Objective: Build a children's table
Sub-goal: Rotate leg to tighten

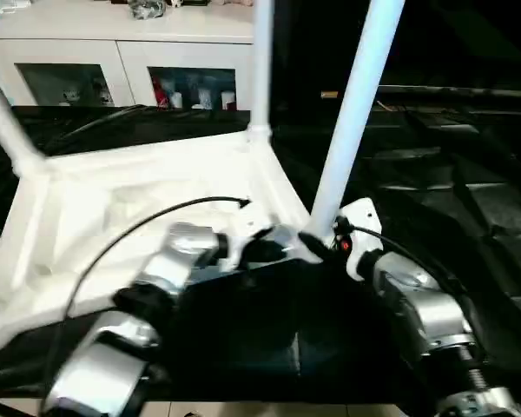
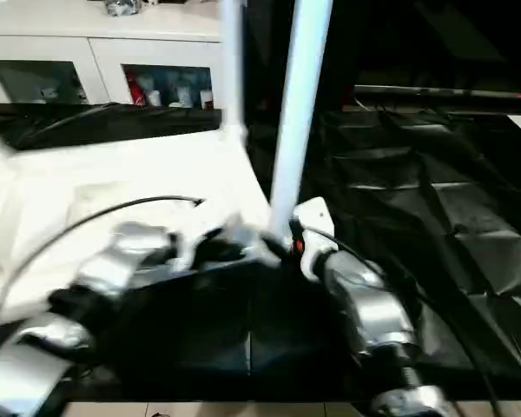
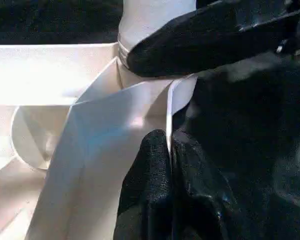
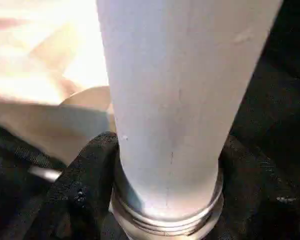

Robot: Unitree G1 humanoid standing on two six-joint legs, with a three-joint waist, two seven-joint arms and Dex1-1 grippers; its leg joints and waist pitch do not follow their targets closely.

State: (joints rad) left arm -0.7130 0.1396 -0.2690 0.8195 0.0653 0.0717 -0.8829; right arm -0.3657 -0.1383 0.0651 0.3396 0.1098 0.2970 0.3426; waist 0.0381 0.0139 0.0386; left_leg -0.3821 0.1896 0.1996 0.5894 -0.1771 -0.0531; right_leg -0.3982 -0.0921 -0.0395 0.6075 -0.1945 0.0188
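Note:
The white table top (image 1: 139,191) lies upside down on a black cloth. One white leg (image 1: 261,61) stands in its far right corner socket, and another leg (image 1: 2,113) rises at the far left. A third leg (image 1: 356,113) leans over the near right corner. My right gripper (image 1: 319,239) is shut on its base, with black fingers (image 4: 85,180) on both sides of the tube just above its threaded collar (image 4: 165,220). My left gripper (image 3: 169,145) is shut on the thin rim of the top right beside that corner, close under the right gripper's finger (image 3: 205,40).
A white cabinet (image 1: 122,52) with glass-front shelves stands behind the table top. Black crumpled cloth (image 1: 451,174) covers the surface to the right and in front. A black cable (image 1: 139,226) arcs over my left forearm.

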